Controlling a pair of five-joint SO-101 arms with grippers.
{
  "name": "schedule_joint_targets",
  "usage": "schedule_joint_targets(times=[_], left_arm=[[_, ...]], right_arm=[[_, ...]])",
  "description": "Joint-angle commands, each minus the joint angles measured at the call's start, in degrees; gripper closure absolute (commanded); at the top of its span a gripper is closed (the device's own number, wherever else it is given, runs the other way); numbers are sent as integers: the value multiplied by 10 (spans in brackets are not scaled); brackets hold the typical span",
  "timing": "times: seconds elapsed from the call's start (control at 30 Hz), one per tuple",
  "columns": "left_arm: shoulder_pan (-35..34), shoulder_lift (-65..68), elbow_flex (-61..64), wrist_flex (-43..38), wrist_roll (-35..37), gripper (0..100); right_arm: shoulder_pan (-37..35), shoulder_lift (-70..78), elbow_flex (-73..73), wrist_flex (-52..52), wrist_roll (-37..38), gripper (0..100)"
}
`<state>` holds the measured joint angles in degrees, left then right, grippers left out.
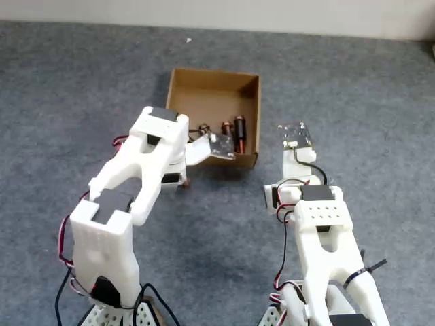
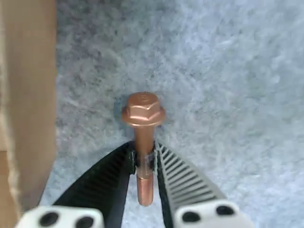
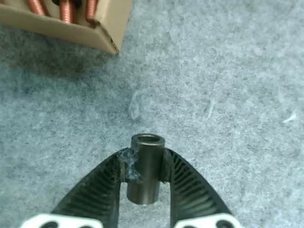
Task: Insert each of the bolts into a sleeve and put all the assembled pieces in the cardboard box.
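Observation:
My left gripper (image 2: 144,149) is shut on the shank of a copper bolt (image 2: 142,114). The bolt's hex head points away from the wrist, above grey carpet beside the cardboard box's outer wall (image 2: 23,95). My right gripper (image 3: 145,156) is shut on a dark metal sleeve (image 3: 146,166), held upright with its open bore facing up. The box corner (image 3: 61,28) lies beyond it. In the high view, the cardboard box (image 1: 214,73) sits at the middle back with several copper assembled pieces (image 1: 231,129) along its near wall. The left arm (image 1: 146,163) is at the box's front left and the right arm (image 1: 299,146) is to the box's right.
Grey carpet (image 1: 224,224) covers the table between the two arms and around the box. Threaded ends of the pieces in the box (image 3: 64,9) show over its wall. A pale wall strip (image 1: 204,10) runs along the far edge.

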<state>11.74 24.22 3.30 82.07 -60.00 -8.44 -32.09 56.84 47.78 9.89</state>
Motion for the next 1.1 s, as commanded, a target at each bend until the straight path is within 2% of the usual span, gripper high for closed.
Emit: schedule_joint_targets(times=[0.0, 0.27, 0.57, 0.7, 0.83, 1.07], left_arm=[[15, -82, 7, 24, 45, 995], [15, -288, 131, 20, 122, 992], [15, -428, 196, 21, 324, 992], [15, -475, 194, 21, 389, 995], [15, -539, 197, -7, 464, 995], [18, -613, 197, -77, 609, 995]], right_arm=[[8, -25, -2, -13, -1, 990], [8, -48, -4, 2, -2, 990], [4, -250, 57, 31, -5, 990], [0, -352, 91, 31, -4, 990], [-44, -435, 131, 27, -2, 990], [-109, -554, 227, -41, -2, 990]])
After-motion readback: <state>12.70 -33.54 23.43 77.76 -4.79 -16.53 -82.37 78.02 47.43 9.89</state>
